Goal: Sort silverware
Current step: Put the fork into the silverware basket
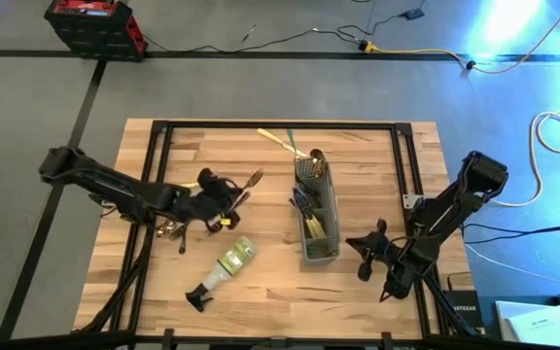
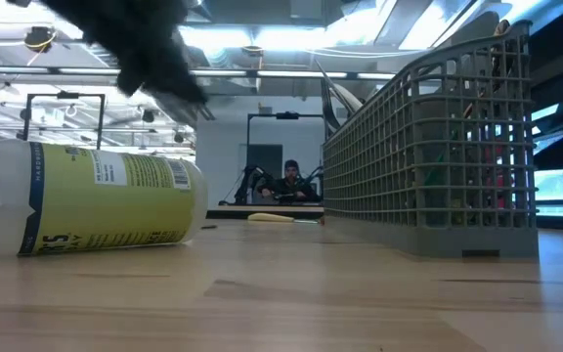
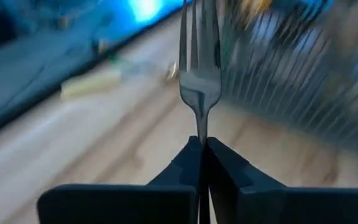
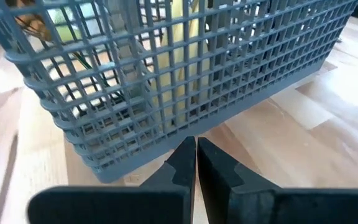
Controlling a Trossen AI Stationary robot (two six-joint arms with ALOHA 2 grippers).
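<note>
Over on the right side, around 4 o'clock on the tabletop (image 1: 261, 301), the right claw (image 1: 366, 261) just sits closed and empty, nose pointed at the grey mesh caddy (image 1: 319, 216). A spray bottle (image 1: 224, 268) lies on its side at about 7 o'clock. Toward 9 o'clock the left claw (image 1: 229, 198) is clamped on the handle of a fork (image 3: 199, 74), tines pointing at the caddy, so I'd say that one's mid-delivery. A few gold pieces (image 1: 171, 231) look to be lying loose under that arm. The caddy already holds a bunch of silverware. Out at 12 o'clock a cream and green piece (image 1: 282, 140) is still waiting. So roughly past halfway, I'd guess.
</note>
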